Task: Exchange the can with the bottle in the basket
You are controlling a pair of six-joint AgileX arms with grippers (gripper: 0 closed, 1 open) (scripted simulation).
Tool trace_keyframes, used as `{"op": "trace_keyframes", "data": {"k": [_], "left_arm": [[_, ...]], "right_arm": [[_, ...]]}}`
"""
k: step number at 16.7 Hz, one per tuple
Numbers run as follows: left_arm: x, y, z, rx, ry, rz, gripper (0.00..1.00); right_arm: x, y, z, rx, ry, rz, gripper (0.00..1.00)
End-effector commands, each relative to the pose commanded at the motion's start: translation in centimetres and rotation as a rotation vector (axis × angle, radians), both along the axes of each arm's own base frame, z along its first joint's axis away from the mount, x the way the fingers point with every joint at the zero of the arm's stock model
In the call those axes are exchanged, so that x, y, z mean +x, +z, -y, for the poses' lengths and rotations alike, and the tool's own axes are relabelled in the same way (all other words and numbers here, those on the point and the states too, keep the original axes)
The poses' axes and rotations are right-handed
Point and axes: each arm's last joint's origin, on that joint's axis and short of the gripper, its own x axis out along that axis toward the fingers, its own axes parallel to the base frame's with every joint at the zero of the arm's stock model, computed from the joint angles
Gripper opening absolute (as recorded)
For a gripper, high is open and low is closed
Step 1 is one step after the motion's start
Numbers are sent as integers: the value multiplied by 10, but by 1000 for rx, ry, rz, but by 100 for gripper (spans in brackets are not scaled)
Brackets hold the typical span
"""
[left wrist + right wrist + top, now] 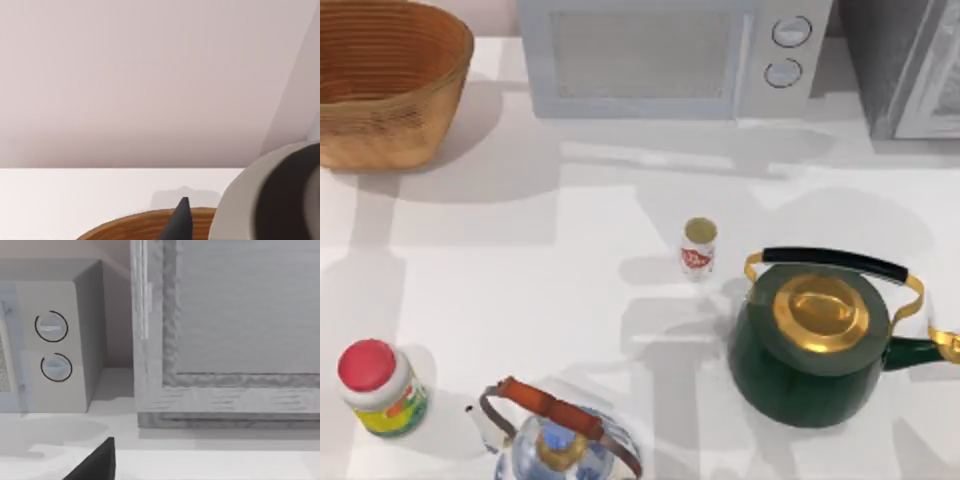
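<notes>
The can, tiny and white with red markings and a gold top, stands upright near the middle of the table. At the table's far left corner sits the orange-brown wicker basket; its rim also edges the left wrist view. The bottle is in my left gripper, large at the right of the left wrist view. A dark tip of my left gripper hangs just above that rim. A dark tip of my right gripper shows over the table at the far right, facing the microwave.
A white microwave stands along the back, with a grey cabinet to its right. A dark green kettle sits right of the can. A blue-and-white kettle and a red-capped jar stand at the front left.
</notes>
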Motion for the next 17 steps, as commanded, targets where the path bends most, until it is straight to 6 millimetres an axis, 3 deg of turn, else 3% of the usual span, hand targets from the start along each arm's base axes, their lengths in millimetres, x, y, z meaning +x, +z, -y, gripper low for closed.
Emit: {"op": "trace_keyframes", "data": {"k": [4, 8, 17], "left_arm": [[21, -30, 1, 0, 2, 4, 0], [23, -34, 1, -1, 1, 0, 0], [23, -34, 1, -1, 1, 0, 68]], "right_arm": [[0, 0, 0, 0, 0, 0, 100], [0, 0, 0, 0, 0, 0, 100], [0, 0, 0, 0, 0, 0, 100]]}}
